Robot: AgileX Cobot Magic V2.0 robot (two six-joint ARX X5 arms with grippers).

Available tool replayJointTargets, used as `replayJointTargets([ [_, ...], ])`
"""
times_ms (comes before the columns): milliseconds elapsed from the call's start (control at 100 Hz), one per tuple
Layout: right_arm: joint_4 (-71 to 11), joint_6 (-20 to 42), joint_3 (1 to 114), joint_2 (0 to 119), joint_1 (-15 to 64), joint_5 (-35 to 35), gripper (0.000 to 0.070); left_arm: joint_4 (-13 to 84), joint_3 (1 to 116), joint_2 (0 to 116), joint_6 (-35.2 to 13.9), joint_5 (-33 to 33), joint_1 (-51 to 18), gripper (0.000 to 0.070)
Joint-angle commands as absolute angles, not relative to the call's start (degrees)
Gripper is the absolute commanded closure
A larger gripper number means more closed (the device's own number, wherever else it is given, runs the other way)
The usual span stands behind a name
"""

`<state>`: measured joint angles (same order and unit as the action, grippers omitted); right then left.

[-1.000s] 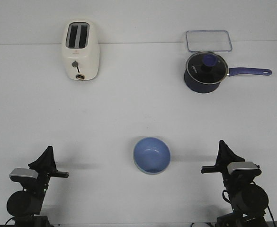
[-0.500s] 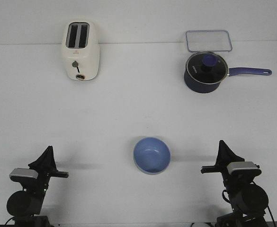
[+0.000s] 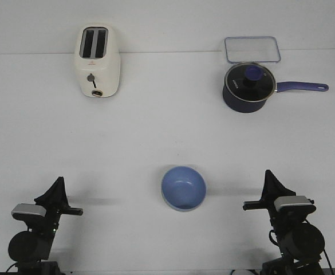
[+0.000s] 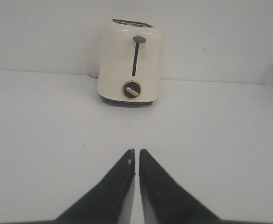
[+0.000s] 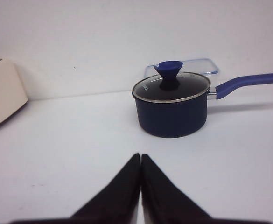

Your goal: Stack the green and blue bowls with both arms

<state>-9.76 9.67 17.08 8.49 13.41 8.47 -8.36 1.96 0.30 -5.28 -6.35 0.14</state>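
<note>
The blue bowl [image 3: 183, 187] sits upright on the white table at the front middle. The green bowl is hidden, and the blue bowl appears to sit inside it. My left gripper [image 3: 58, 182] is at the front left, well left of the bowl, shut and empty; in the left wrist view [image 4: 136, 151] its tips almost touch. My right gripper [image 3: 268, 175] is at the front right, well right of the bowl, shut and empty, as the right wrist view [image 5: 141, 156] also shows.
A cream toaster [image 3: 97, 61] stands at the back left and also shows in the left wrist view [image 4: 130, 62]. A navy saucepan with a glass lid [image 3: 249, 86] stands at the back right, its handle pointing right, and a clear lidded box [image 3: 252, 48] lies behind it.
</note>
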Motion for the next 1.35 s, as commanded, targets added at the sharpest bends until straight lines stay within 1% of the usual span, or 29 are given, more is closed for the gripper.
replayJointTargets([
  [0, -9.3, 3.2, 16.7, 7.8, 12.7, 8.9, 0.0700, -9.1, 0.8, 0.2, -4.8, -6.5, 0.2, 0.0685],
  [70, -9.2, -2.4, 15.0, 6.3, 10.7, 7.9, 0.0700, -9.1, 0.8, 0.2, -4.8, -6.5, 0.2, 0.0685],
  [180, -9.2, -9.1, 11.2, 3.0, 7.0, 2.8, 0.0700, -9.1, 0.8, 0.2, -4.8, -6.5, 0.2, 0.0685],
  [260, -9.2, -13.1, 8.2, -0.1, 4.8, -0.1, 0.0700, -9.1, 0.8, 0.2, -4.8, -6.5, 0.2, 0.0685],
  [360, -8.5, -15.8, 5.4, 0.1, 3.0, 0.0, 0.0700, -9.0, 0.8, 0.2, -4.8, -6.5, 0.2, 0.0685],
  [440, -7.6, -16.0, 3.3, 0.1, 2.3, 0.0, 0.0700, -9.1, 0.8, 0.3, -4.8, -6.5, 0.2, 0.0685],
  [520, -4.5, -15.9, 0.7, 0.1, 2.2, -0.1, 0.0700, -9.0, 0.8, 0.2, -4.8, -6.5, 0.2, 0.0685],
  [630, -5.6, -14.4, 0.7, 0.1, 2.3, -0.1, 0.0700, -9.0, 0.8, 0.2, -4.8, -6.5, 0.2, 0.0685],
  [1340, -5.6, -14.4, 0.7, 0.1, 2.2, 0.0, 0.0700, -9.1, 0.8, 0.2, -4.8, -6.5, 0.2, 0.0685],
])
